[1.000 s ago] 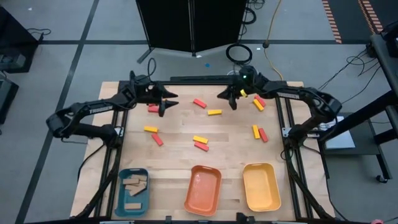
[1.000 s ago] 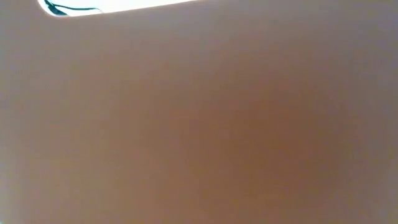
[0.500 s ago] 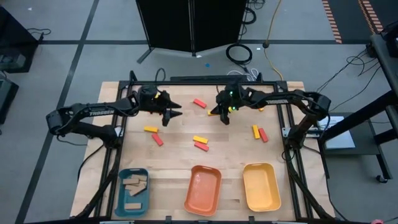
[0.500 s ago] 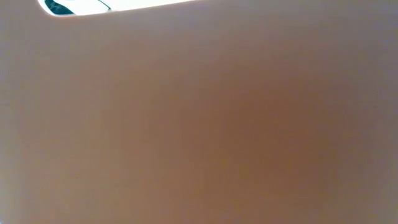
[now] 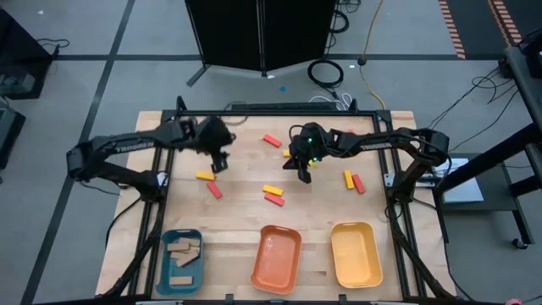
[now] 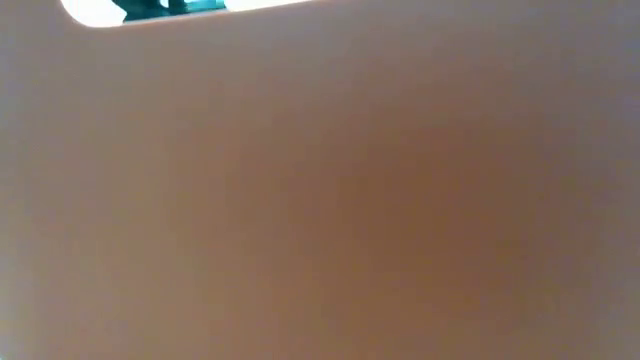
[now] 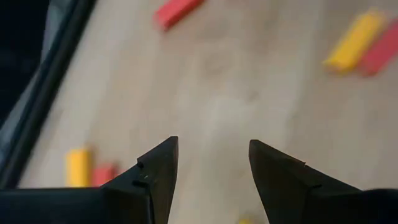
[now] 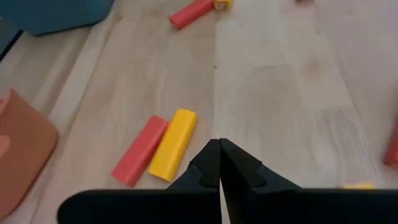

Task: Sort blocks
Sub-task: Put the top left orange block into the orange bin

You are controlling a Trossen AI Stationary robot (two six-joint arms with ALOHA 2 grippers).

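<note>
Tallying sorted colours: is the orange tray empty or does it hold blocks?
Empty. In the high view the orange rounded plastic tray shows only its bare floor, no blocks inside.

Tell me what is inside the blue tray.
The blue tray holds several tan wooden blocks, some overlapping in a loose pile. No red or yellow ones show in it. Anything beneath the top pieces is covered, so the exact count is unclear.
</note>
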